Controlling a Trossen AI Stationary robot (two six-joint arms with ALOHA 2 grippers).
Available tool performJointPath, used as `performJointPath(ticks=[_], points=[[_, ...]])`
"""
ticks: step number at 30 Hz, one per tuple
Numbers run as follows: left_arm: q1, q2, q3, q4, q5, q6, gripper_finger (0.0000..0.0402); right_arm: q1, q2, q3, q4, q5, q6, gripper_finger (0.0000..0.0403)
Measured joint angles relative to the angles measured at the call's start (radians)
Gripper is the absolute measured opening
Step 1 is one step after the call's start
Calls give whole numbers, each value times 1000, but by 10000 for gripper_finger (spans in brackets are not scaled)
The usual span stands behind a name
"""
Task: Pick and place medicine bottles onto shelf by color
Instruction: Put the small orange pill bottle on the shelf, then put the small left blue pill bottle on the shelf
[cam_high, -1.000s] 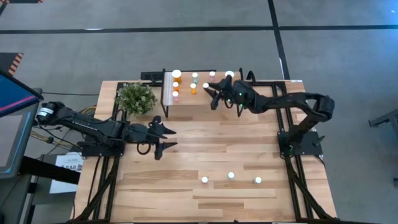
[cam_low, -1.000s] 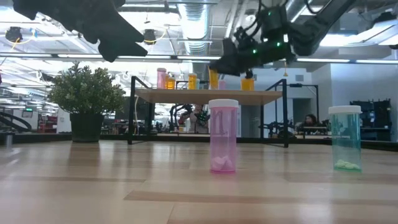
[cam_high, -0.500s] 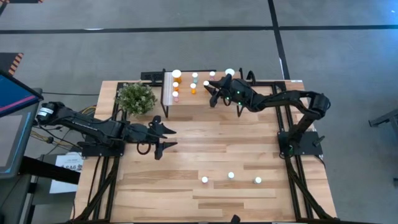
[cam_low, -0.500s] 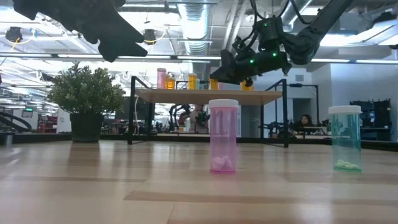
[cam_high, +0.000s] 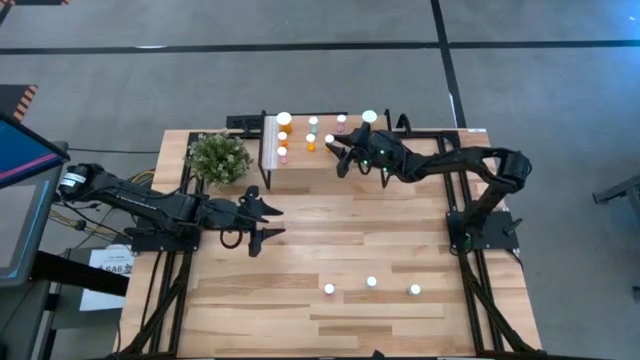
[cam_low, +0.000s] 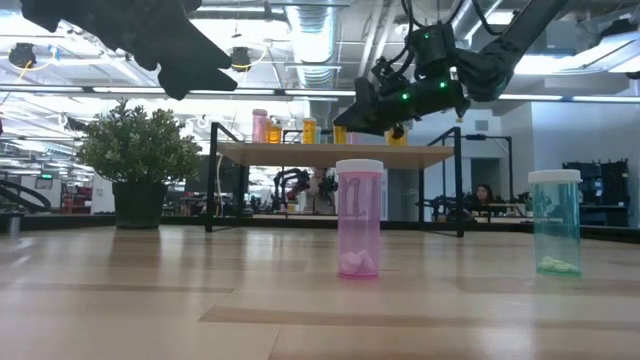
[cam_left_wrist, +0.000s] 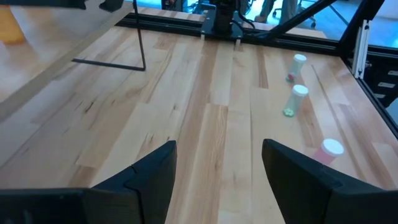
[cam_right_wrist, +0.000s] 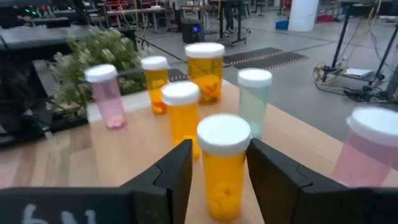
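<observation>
Wooden tabletop (cam_high: 400, 230): right gripper (cam_right_wrist: 214, 163) over shelf (cam_high: 300, 160), fingers straddling an orange bottle (cam_right_wrist: 222, 167), upright, cap up; contact unclear, cannot tell if clamped. Left gripper (cam_left_wrist: 217, 168) spread, holding nothing, mid-table.

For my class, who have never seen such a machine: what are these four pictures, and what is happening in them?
This is a robot with two dark arms at a wooden table, each ending in a two-finger gripper. One camera looks straight down, one looks level across the table top, and one sits on each wrist.

On the table stand a potted plant, a low wooden shelf holding several small white-capped bottles, and three more bottles near the front edge.

The left gripper waits open and empty over the table. The right gripper is at the shelf, around an orange bottle standing there; whether it grips it cannot be told.
</observation>
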Motion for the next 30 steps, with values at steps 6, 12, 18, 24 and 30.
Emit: performJointPath(ticks=[6,12,18,24,30], points=[[0,0,0,0,5,-4,225,3,-44,0,-57,-1,-6,195],[0,0,0,0,6,-7,225,2,-121,0,-158,0,-8,202],[0,0,0,0,6,-18,225,12,-228,0,-287,3,-7,199],[0,0,0,6,7,-25,225,103,-360,1,-457,5,-7,198],[0,0,0,19,7,-25,225,268,-441,1,-655,5,-2,197]])
